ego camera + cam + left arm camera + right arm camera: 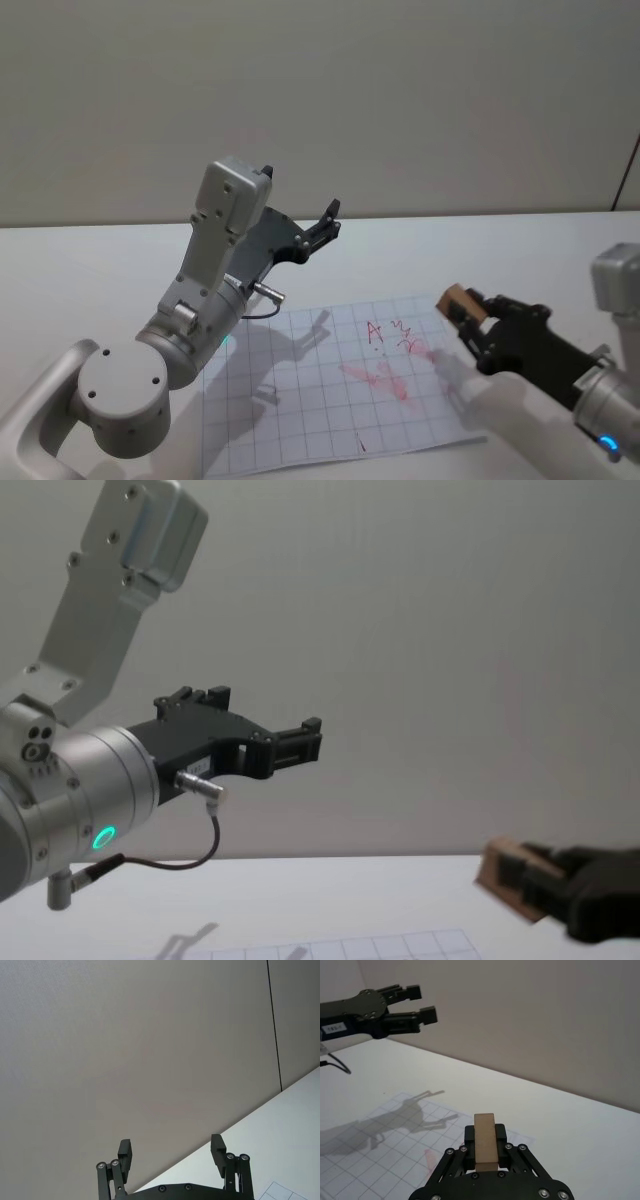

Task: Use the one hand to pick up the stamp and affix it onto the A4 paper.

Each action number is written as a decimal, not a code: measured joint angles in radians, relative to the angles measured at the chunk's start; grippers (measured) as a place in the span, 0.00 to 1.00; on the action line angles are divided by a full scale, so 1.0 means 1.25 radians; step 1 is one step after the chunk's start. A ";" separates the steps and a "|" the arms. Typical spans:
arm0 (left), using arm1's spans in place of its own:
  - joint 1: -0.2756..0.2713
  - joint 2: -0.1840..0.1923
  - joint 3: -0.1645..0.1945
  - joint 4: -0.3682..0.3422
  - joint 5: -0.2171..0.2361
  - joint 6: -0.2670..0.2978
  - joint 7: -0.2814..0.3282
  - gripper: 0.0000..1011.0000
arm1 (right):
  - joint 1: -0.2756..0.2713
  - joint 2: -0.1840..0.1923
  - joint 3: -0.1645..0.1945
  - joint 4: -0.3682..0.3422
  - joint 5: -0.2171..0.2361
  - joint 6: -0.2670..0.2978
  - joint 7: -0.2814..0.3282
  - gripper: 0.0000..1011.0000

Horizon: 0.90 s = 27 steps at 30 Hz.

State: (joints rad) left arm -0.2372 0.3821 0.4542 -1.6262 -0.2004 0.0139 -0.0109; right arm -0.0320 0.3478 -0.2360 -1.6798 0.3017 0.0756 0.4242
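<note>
- The right gripper (472, 318) is pinching the stamp (484, 1142): its fingers are pressed against the two broad sides, and the wooden block sticks out past the fingertips.
- I'd say the pick-up is done and this is the carry. The stamp is up in the air, not touching anything.
- The A4 paper (300, 400) lies flat on the table (100, 260), below the gripper and mostly off to its left. The block hangs over the sheet's right margin.
- The next move looks to need the block's printing face turned down and square to the sheet. After that comes a straight descent onto a bare grid square and a firm press.
- The left gripper (172, 1152) is raised well apart on the holding gripper's left, with its fingers spread and nothing between them. It looks idle.
- I can't make out which face of the block carries the print, or whether it is inked.
- Beside the gripper there are red marks (385, 370) on the sheet, too blurred to tell if they are stamped or drawn.
- How high the block sits above the paper is hard to judge.
- The chest view cuts the holding gripper off at its edge.
</note>
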 joint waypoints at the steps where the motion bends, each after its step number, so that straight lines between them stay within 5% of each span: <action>1: 0.000 0.000 0.000 0.000 0.000 0.000 0.000 0.99 | 0.008 -0.007 -0.006 0.012 -0.008 0.003 0.014 0.22; 16: 0.000 0.000 0.000 0.000 0.000 0.000 0.000 0.99 | 0.060 -0.053 -0.059 0.125 -0.118 0.032 0.086 0.22; 27: 0.000 0.000 0.000 0.000 0.000 0.000 0.000 0.99 | 0.065 -0.060 -0.070 0.155 -0.142 0.037 0.088 0.22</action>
State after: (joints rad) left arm -0.2371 0.3821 0.4542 -1.6262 -0.2004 0.0139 -0.0109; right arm 0.0496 0.2731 -0.3238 -1.4862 0.1240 0.1216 0.5344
